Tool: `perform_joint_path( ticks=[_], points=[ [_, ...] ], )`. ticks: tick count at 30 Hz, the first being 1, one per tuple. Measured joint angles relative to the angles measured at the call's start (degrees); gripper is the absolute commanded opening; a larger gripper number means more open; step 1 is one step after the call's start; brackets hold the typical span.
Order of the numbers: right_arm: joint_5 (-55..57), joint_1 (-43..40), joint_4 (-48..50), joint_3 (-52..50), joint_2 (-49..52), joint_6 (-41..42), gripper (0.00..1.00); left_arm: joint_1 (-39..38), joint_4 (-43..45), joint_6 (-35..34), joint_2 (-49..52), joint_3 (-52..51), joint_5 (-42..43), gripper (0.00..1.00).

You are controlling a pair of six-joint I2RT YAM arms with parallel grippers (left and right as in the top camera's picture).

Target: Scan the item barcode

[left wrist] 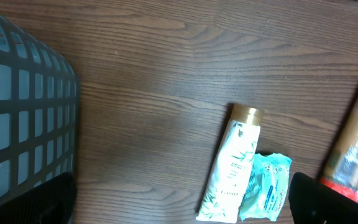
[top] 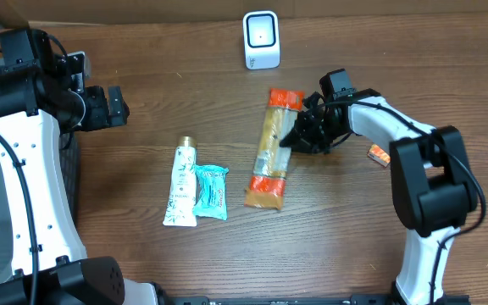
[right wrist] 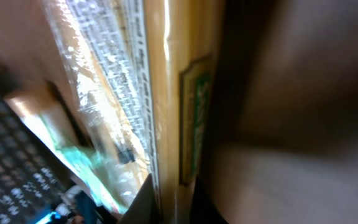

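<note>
Back: scanner (top: 261,39) is standing behind the long packet (top: 269,165).
Centre: tube (top: 180,182) is lying left of the packet, pouch (top: 211,192) touching its right side.
Far left: basket (left wrist: 23,106) is sitting well apart.

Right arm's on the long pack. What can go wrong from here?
1. The right gripper pinches the long pack at one side edge, on glossy film, so it could slip or droop when lifted.
2. Swinging the pack toward the scanner might sweep the teal packet lying close by.
3. No barcode is visible, so it may end up facing away.
</note>
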Motion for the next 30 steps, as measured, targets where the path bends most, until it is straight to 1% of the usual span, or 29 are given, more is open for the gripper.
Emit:
perform_joint_path(
  ticks=[1,4,6,8,14,17,21,25,28,30],
  points=[
    [1.2,0.2,-2.1,0.2,-0.8,-0.4,0.04,0.0,0.0,0.0,0.0,0.0,0.0,1.0],
    [9.7,1.7,-14.4,3.5,-4.7,-1.3,0.04,0.0,0.0,0.0,0.0,0.0,0.0,1.0],
    [15.6,3.4,-20.3,6.2,-6.5,-1.5,0.04,0.0,0.0,0.0,0.0,0.0,0.0,1.0],
    [20.9,5.5,-23.9,8.8,-7.5,-1.4,0.04,0.0,0.0,0.0,0.0,0.0,0.0,1.0],
    [32.2,13.4,-24.4,10.4,-7.7,-1.5,0.04,0.0,0.0,0.0,0.0,0.0,0.0,1.0],
    [34.4,16.1,-24.4,10.4,-6.6,-1.5,0.04,0.0,0.0,0.0,0.0,0.0,0.0,1.0],
    [35.5,17.0,-24.4,10.5,-3.5,-1.6,0.07,0.0,0.0,0.0,0.0,0.0,0.0,1.0],
    [35.9,16.9,-24.4,10.8,-1.2,-2.5,0.17,0.0,0.0,0.0,0.0,0.0,0.0,1.0],
    [33.9,16.9,-22.5,10.5,-1.0,-5.7,0.24,0.0,0.0,0.0,0.0,0.0,0.0,1.0],
    [32.3,16.9,-20.9,10.0,-0.9,-7.7,0.31,0.0,0.0,0.0,0.0,0.0,0.0,1.0]
  ],
)
